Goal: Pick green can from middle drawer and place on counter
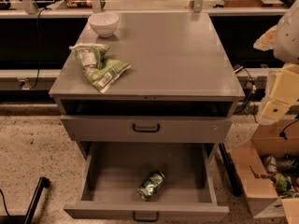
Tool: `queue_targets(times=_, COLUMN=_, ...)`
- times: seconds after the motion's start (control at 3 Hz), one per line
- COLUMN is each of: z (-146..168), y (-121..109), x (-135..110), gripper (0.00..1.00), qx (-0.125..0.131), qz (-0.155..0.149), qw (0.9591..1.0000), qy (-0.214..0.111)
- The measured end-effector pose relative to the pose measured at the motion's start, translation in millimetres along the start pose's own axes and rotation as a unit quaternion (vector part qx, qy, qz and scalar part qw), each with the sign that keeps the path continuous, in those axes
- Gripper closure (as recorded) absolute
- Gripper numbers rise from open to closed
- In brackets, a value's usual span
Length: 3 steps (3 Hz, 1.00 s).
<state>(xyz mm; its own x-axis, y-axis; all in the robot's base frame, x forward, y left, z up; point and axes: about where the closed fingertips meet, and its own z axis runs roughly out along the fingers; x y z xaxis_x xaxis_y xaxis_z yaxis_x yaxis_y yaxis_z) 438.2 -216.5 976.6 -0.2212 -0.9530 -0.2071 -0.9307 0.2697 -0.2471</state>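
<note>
The green can (151, 185) lies on its side on the floor of the middle drawer (107, 171), toward the front centre. The drawer is pulled wide open, and its black loop handle (145, 216) is at the bottom edge of the view. The counter (177, 59) is the grey cabinet top above it. My gripper (276, 107) shows as pale yellow and white parts at the right edge. It is level with the counter's front edge, off to the right of the cabinet, well above and right of the can. It holds nothing that I can see.
A green-and-white snack bag (99, 65) and a white bowl (103, 23) sit on the counter's left side. Another grey drawer front with a black handle (145, 128) is above the open drawer. A cardboard box of items (266, 176) stands on the floor at the right. A black bar (35, 199) is at the lower left.
</note>
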Motion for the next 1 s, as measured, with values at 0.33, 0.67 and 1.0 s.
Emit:
queue_targets(times=0.33, z=0, y=0, x=0, gripper=0.00, qx=0.000, qz=0.000, qw=1.0000, qy=0.000)
queue_targets(times=0.67, z=30, y=3, x=-12, gripper=0.00, qx=-0.010, qz=-0.022, qw=0.9996, qy=-0.010)
queue_targets(times=1.0, z=100, y=39, x=-57, gripper=0.00, qx=-0.037, qz=-0.097, qw=0.9931, qy=-0.055)
